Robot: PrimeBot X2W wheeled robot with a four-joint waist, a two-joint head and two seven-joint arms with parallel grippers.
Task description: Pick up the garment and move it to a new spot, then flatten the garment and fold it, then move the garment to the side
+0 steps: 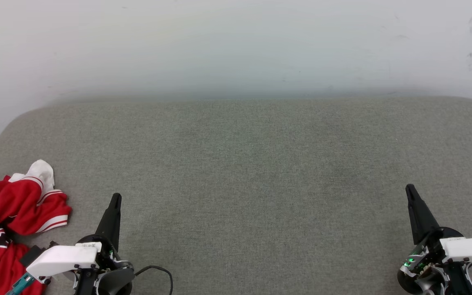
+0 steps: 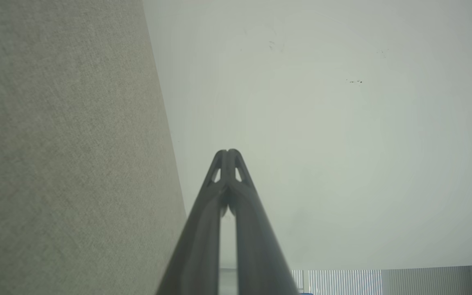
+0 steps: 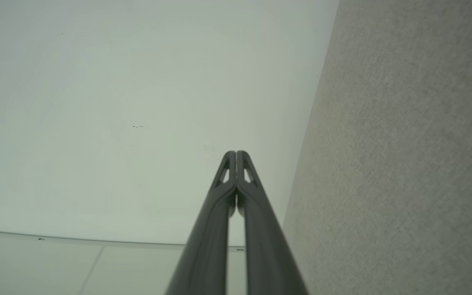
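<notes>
At near-left corner of grey fabric-covered surface (image 1: 244, 172), crumpled bright red jersey with white stripes (image 1: 2, 213) was seen, just beside left gripper (image 1: 115, 197). Right gripper (image 1: 409, 187) was noted well apart. Both pairs of jaws were pressed together, empty. Judged: jaws to be spread first, raised fold pinched, cloth lifted clear.

The left gripper (image 1: 116, 197) and right gripper (image 1: 409, 188) have long dark fingers (image 1: 111, 223) and white casings (image 1: 62, 259). Black cable (image 1: 163, 271) at left wrist; green lights (image 1: 411, 259) at right.
</notes>
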